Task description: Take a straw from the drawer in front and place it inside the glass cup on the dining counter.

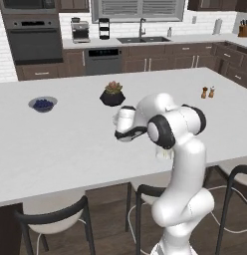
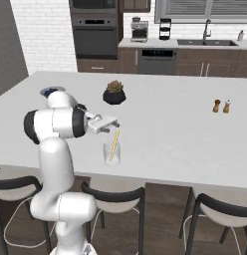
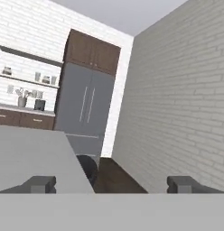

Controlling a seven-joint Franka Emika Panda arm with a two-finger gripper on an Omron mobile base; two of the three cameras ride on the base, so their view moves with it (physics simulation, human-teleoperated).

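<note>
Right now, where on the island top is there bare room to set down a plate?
The counter is bare between the plant pot and the shakers, and along the near edge right of the glass. It is crowded by the glass, where the straw stands under the open hand.

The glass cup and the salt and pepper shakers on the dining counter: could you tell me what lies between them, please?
Nothing: in the right base view, bare white dining counter runs from the glass cup to the shaker pair.
</note>
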